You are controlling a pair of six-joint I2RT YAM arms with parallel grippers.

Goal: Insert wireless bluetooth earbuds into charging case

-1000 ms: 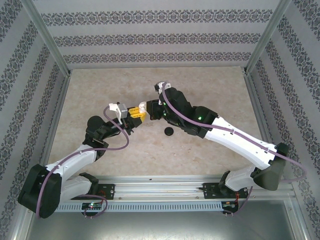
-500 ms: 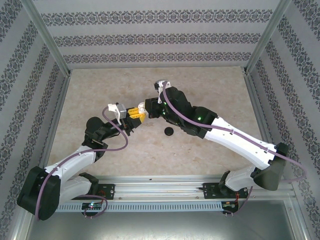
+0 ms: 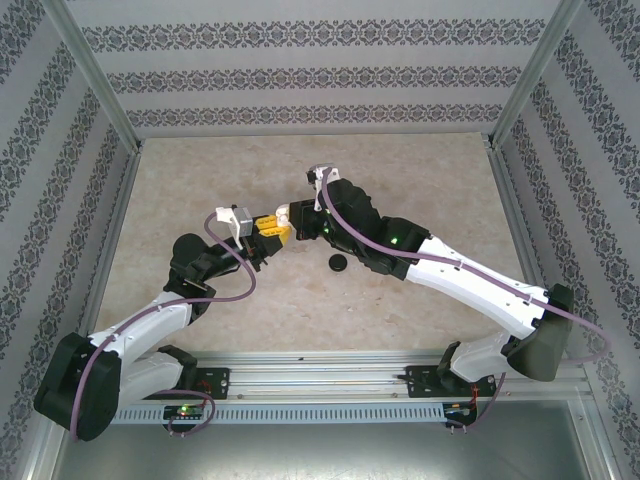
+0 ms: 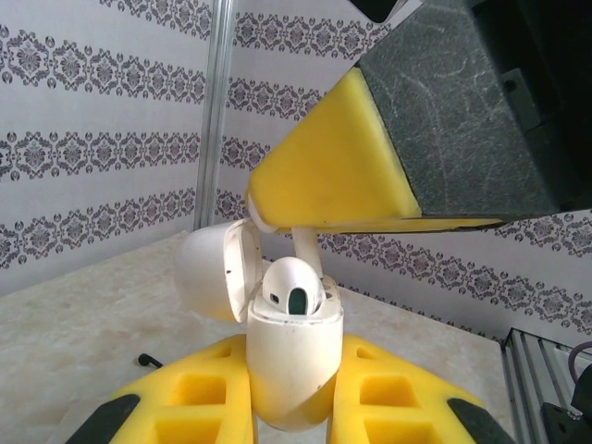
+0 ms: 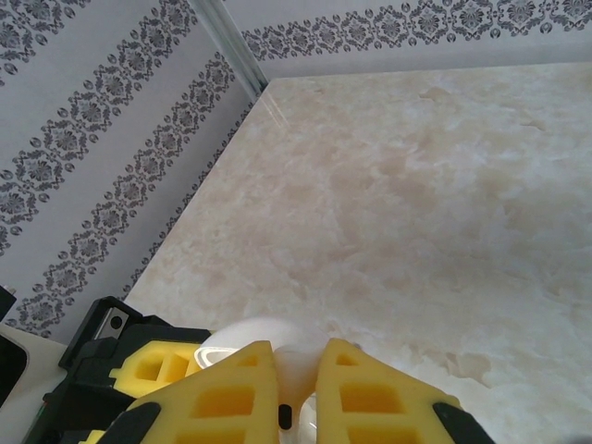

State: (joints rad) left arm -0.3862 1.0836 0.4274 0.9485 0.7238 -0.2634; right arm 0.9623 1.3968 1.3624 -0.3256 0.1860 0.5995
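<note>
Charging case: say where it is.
The case: left wrist view, centre, clamped lid-open in the left gripper, below the white earbud the right gripper holds.

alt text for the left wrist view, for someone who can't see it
The left gripper clamps a white charging case upright, lid open to the left, one white earbud seated inside. From above, the right gripper pinches a second white earbud, stem pointing down at the case.

Your three camera angles
From high behind, looking down, you see the whole table (image 3: 200, 190); the left wrist camera looks in close at the white case (image 4: 291, 370), the right one mostly at bare table and wall.
</note>
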